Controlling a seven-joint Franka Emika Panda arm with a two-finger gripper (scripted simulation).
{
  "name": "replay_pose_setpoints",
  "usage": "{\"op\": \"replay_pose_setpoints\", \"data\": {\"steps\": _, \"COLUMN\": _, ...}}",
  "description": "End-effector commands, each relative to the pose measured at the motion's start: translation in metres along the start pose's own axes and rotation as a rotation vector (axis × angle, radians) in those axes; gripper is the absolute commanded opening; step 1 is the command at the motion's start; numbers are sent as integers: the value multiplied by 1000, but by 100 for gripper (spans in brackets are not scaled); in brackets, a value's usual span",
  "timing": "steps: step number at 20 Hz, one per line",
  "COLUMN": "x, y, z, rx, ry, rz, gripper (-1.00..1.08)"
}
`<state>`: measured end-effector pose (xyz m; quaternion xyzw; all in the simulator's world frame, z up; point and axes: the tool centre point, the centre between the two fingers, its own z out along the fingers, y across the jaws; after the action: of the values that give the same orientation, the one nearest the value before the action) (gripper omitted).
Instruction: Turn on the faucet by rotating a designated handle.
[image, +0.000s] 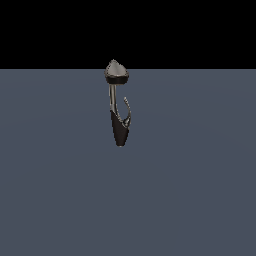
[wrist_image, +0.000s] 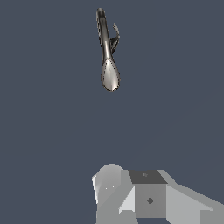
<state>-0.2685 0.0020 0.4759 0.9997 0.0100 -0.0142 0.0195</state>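
A: Can we see the fingers (wrist_image: 151, 197) clearly enough to say how they stand?

B: Not really. In the wrist view we get pale grey blocky shapes and one rounded part at the edge of the picture, with a darker grey box between them. We cannot tell whether they are apart or together. They hold nothing and touch nothing that we can see. In the exterior view they do not show at all.

A: And the faucet (image: 118, 107)?

B: In the exterior view we find it alone on the flat blue-grey surface (image: 200, 190), near the middle of the picture, its head reaching up to the line where the surface meets the black background. It has a tapered black base that narrows downward, a thin grey stem, and a pointed teardrop-shaped grey head with a dark band beneath.

A: The handle (image: 128, 110)?

B: We see a slim curved grey sliver rising from the black base on the exterior view's right of the stem, far thinner than the stem and ending well short of the head.

A: How near are the fingers to it?

B: Well apart. In the wrist view bare surface lies between them and the faucet's shiny head.
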Motion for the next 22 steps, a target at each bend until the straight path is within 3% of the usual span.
{"op": "replay_pose_setpoints", "data": {"steps": 1, "x": 0, "y": 0, "z": 0, "rx": 0, "ry": 0, "rz": 0, "gripper": -100}}
{"op": "replay_pose_setpoints", "data": {"steps": 13, "x": 5, "y": 4, "z": 3, "rx": -16, "ry": -2, "rz": -11, "gripper": -100}}
{"op": "replay_pose_setpoints", "data": {"steps": 22, "x": 21, "y": -1, "z": 5, "rx": 20, "ry": -18, "rz": 33, "gripper": -100}}
